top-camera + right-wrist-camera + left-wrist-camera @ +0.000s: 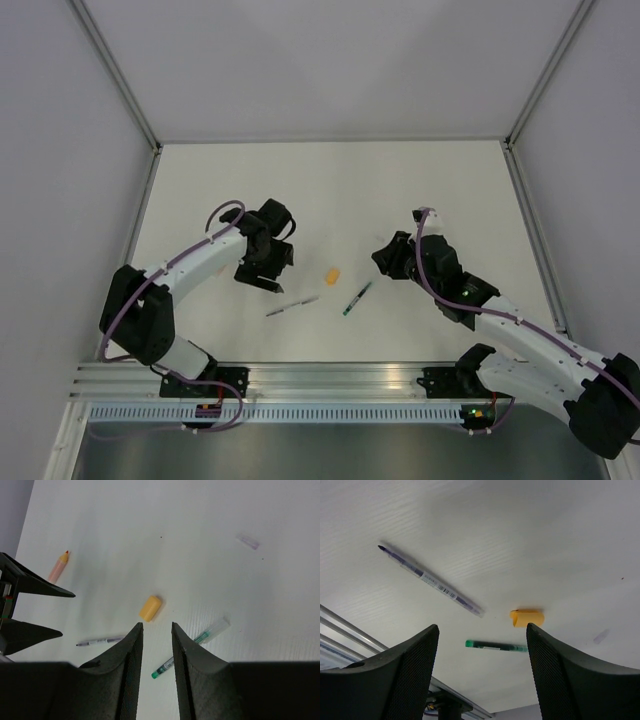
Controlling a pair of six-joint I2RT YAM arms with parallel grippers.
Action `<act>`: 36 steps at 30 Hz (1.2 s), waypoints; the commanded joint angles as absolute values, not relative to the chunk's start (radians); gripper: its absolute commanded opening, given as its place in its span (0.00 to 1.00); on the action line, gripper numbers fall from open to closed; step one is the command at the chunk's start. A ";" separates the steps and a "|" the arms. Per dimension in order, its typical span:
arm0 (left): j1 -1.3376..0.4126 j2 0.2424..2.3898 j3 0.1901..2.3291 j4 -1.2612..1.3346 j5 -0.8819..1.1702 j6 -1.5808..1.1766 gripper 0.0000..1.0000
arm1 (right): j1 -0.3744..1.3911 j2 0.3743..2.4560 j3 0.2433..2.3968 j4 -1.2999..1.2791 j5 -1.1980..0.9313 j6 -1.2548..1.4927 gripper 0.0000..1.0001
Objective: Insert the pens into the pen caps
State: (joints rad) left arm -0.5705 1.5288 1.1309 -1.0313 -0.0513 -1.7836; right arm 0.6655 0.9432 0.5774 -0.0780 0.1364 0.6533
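Observation:
The bright orange pen cap (333, 274) lies on the table between my two grippers. The dark green-ended pen (357, 298) lies just right of it, with a clear pale cap (216, 628) at its far end. The grey-silver pen (292, 306) lies to its left. My left gripper (265, 280) is open and empty above the table, with the cap (526, 617), green pen (495, 646) and grey pen (430, 580) ahead of it. My right gripper (156, 627) is empty, its jaws a narrow gap apart, pointing at the cap (150, 608). An orange-tipped pen (58, 566) lies by the left gripper's fingers (35, 584).
Another pale cap (248, 541) lies alone farther out on the white table (330, 190). An aluminium rail (330, 380) runs along the near edge. Grey walls enclose the table on the left, back and right.

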 commanded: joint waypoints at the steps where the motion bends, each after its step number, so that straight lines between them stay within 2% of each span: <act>1: -0.575 1.473 1.100 -1.083 -0.045 -1.976 0.76 | 0.666 0.922 0.571 -0.068 0.138 0.646 0.36; 6: -0.581 1.456 0.928 -0.902 0.026 -2.025 0.71 | 0.666 0.925 0.563 -0.058 0.127 0.649 0.36; 19: -0.650 1.603 0.957 -0.881 0.032 -2.121 0.67 | 0.666 0.914 0.561 -0.048 0.084 0.650 0.37; 29: -0.735 1.606 0.856 -0.749 0.008 -2.264 0.65 | 0.666 0.902 0.560 -0.048 0.080 0.647 0.37; 34: -0.739 1.627 0.822 -0.677 0.005 -2.278 0.58 | 0.667 0.900 0.558 -0.046 0.078 0.646 0.37; 35: -0.739 1.632 0.816 -0.675 0.005 -2.279 0.56 | 0.667 0.900 0.560 -0.048 0.078 0.646 0.37; 36: -0.739 1.637 0.816 -0.673 -0.021 -2.276 0.48 | 0.666 0.900 0.558 -0.046 0.077 0.644 0.37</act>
State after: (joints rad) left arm -0.7349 1.6032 0.8547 -0.7361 0.0299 -1.9594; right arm 0.6655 0.9169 0.5632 -0.0742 0.0860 0.6533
